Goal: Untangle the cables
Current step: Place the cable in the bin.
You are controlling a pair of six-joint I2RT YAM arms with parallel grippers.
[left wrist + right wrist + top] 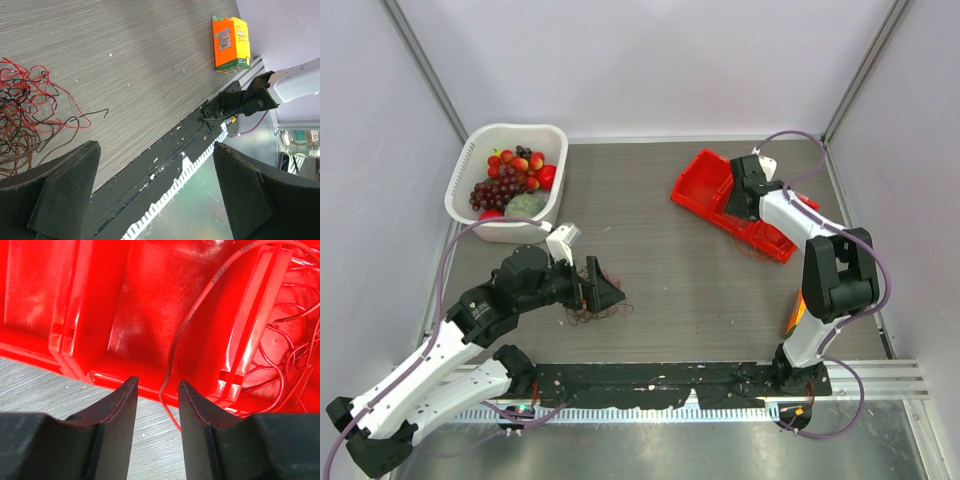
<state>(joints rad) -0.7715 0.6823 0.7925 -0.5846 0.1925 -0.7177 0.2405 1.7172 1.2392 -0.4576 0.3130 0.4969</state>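
Grey bench [700,280]: cables [25,110] beside left tool [155,150], released wide. Over red tray [150,300], right tool [157,381] parted around one red wire [172,350], not clenched. Seemingly closing; next, pinching a single strand.

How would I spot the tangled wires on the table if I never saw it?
Find the white fruit basket at the table's far left. Closer in, by the left arm's black claw, lies a scribbly nest of wires, thin red and brown, unlike the thick lilac hoses.
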